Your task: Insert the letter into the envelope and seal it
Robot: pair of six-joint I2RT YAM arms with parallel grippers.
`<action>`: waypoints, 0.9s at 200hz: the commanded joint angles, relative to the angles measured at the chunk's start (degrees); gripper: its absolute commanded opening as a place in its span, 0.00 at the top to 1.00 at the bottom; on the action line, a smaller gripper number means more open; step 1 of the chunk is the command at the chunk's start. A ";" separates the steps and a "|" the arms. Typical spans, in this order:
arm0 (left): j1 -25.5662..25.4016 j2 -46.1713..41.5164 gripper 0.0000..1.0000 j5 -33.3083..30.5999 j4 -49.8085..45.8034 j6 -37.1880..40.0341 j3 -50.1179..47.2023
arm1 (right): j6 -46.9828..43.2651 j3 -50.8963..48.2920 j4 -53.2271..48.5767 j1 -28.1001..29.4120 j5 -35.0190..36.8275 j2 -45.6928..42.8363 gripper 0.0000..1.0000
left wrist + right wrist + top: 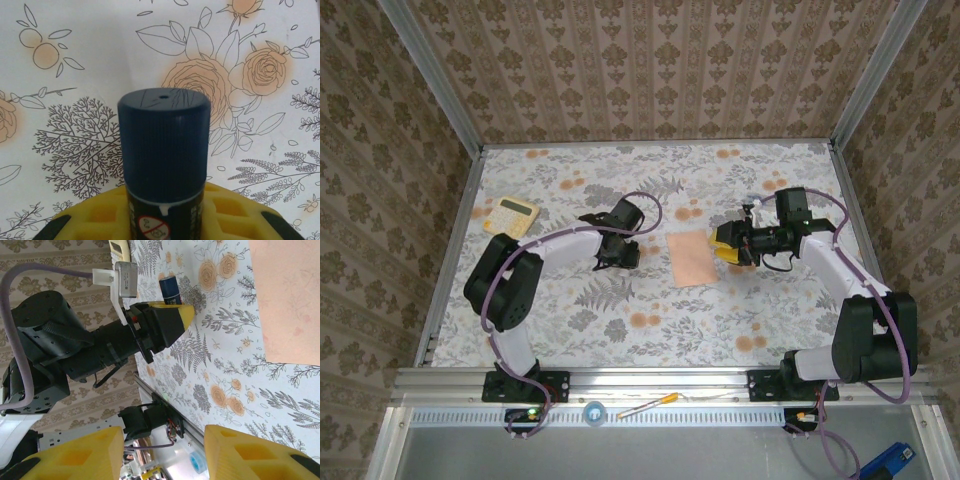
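1. Table (520, 330): floral cloth with orange roses and grey ferns, patterned wallpaper on three sides.

2. Salmon-pink paper (692, 258): one plain rectangle lying flat near the table's centre, long side running from 12 to 6 o'clock and slightly skewed. No flap is visible, so I cannot tell whether this is the letter, the envelope, or both stacked. In the right wrist view its corner (287, 300) lies at 3 o'clock, flat on the cloth.

3. Left gripper (617, 250): at 9 o'clock of the paper, near it but apart. Its jaws are closed on item 4. In the left wrist view its yellow pads (90, 220) flank the tube at 6 o'clock. From the right wrist camera it appears at 11 o'clock (175, 305).

4. Dark-capped tube (165, 150): a ribbed navy cap on a black body with a red prohibition mark on the label. It sticks out past the left fingertips, cap end over the cloth. It also appears as a blue stub (170, 290).

5. Right gripper (725, 243): at 3 o'clock of the paper, just beside its right edge. Its yellow fingers (250, 455) stand parted, with nothing between them.

6. Calculator (512, 212): yellow, at 10 o'clock of the table, well apart from the paper.

7. Pen (645, 405): lies on the front rail at 6 o'clock, between the arm bases.
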 commanded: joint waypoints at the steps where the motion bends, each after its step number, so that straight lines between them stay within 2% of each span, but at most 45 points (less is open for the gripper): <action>1: 0.38 0.68 0.89 -0.80 -0.36 -1.33 1.79 | -1.12 -0.68 -0.63 -0.36 0.58 -1.02 0.53; 19: 0.35 0.88 0.78 -0.80 -0.20 -1.46 1.82 | -1.12 -0.57 -0.65 -0.40 0.66 -0.78 0.53; 43: 0.38 0.93 0.75 -0.96 -0.10 -1.47 1.69 | -1.25 -0.48 -0.60 -0.40 0.87 -0.75 0.53; 54: 0.41 1.05 0.66 -1.03 -0.27 -1.33 1.68 | -1.54 -0.35 -0.65 -0.40 1.01 -0.76 0.53; 78: 0.45 1.39 0.64 -1.40 -0.54 -1.26 1.79 | -1.83 -0.29 -1.73 -0.44 1.28 -0.76 0.53; 107: 0.55 1.33 0.52 -1.68 -0.79 -1.15 1.90 | -1.93 -0.10 -2.48 -0.65 1.35 -0.84 0.53; 147: 1.29 -0.38 0.48 -2.47 -1.72 -0.39 2.62 | -2.97 0.85 -3.62 -0.99 2.47 -1.16 0.52; 180: 1.97 -3.09 0.47 -2.47 -2.97 0.90 4.21 | -5.84 3.57 -7.60 -1.00 7.34 -1.73 0.41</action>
